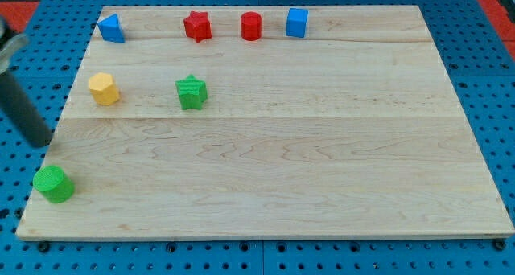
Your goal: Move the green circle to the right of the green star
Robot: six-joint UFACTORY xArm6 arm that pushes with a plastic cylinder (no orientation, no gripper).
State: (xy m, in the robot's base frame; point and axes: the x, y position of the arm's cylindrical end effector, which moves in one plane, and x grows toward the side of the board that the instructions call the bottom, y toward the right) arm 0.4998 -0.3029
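I work over a pale wooden surface [322,162] with visible grain, lying on a blue perforated base [483,34]. Seven chunky matte blocks sit on it: two blue, two red, two green, one yellow. No writing shows on any.

Along the view's top stand a blue triangle [111,28], a red star [197,26], a red cylinder [251,26] and a blue cube [297,22].

Lower are the yellow hexagon [103,88] and the green star [191,92].

The green circle [53,183] rests at the view's bottom left corner, well apart from the star.

My tip [40,142] hovers just behind the circle, apart from it; there are no jaws.

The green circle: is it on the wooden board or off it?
On. The green circle sits wholly on the wooden board, at its bottom-left corner, just inside the edges. My tip is behind it, apart.
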